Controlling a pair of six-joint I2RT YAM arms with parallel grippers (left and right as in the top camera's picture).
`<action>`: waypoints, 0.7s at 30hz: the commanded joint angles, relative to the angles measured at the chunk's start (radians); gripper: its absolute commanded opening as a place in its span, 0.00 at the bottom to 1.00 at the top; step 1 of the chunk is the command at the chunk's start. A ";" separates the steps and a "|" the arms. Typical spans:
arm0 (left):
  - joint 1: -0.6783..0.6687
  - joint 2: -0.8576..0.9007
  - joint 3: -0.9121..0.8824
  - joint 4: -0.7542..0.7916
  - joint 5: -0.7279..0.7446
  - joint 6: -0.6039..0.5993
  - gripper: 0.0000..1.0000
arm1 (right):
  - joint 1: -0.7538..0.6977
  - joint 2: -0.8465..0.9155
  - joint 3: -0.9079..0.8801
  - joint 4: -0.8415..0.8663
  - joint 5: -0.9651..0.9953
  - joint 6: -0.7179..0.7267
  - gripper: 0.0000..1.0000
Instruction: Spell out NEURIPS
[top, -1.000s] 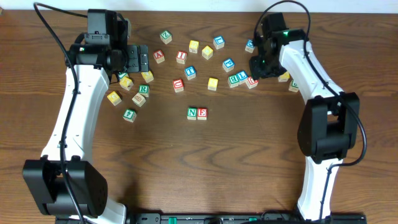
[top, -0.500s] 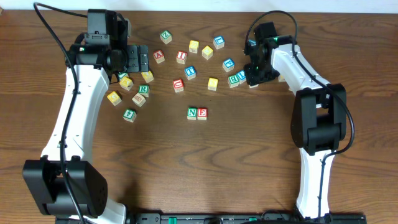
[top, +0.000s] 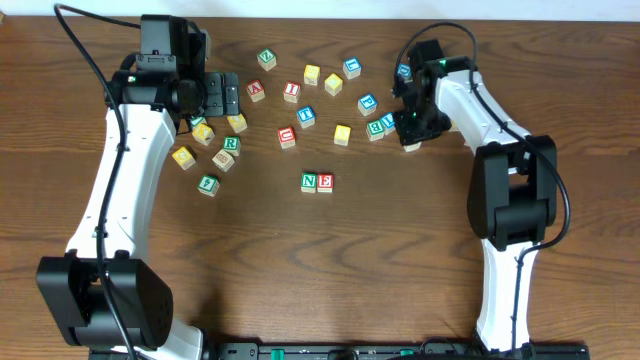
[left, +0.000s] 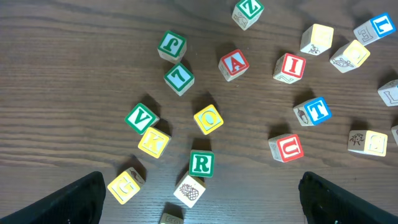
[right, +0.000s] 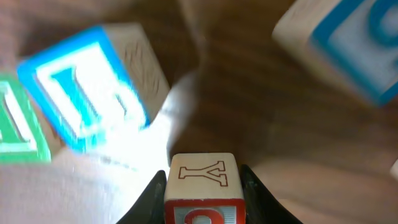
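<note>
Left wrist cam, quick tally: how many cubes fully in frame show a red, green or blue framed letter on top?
Red-framed cubes, A, I, U: 3
Green-framed cubes, J, Z, V, R, one unclear: 5
Blue-framed cubes, T, L: 2
Total: 10

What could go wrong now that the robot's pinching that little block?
The right gripper holds the small red-framed cube by just two sides, so it might twist or slip out. The blue-framed cube sits close by and could get bumped on the way up. Later, setting a block down could nudge the N cube and E cube apart.
</note>
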 joint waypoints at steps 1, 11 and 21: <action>0.002 -0.023 0.023 -0.006 -0.009 -0.001 0.98 | 0.040 -0.026 -0.006 -0.053 -0.010 0.000 0.21; 0.002 -0.023 0.023 -0.006 -0.009 -0.001 0.98 | 0.149 -0.026 -0.007 -0.125 0.005 -0.131 0.23; 0.002 -0.023 0.023 -0.006 -0.009 -0.001 0.98 | 0.162 -0.026 -0.001 -0.072 -0.001 -0.209 0.43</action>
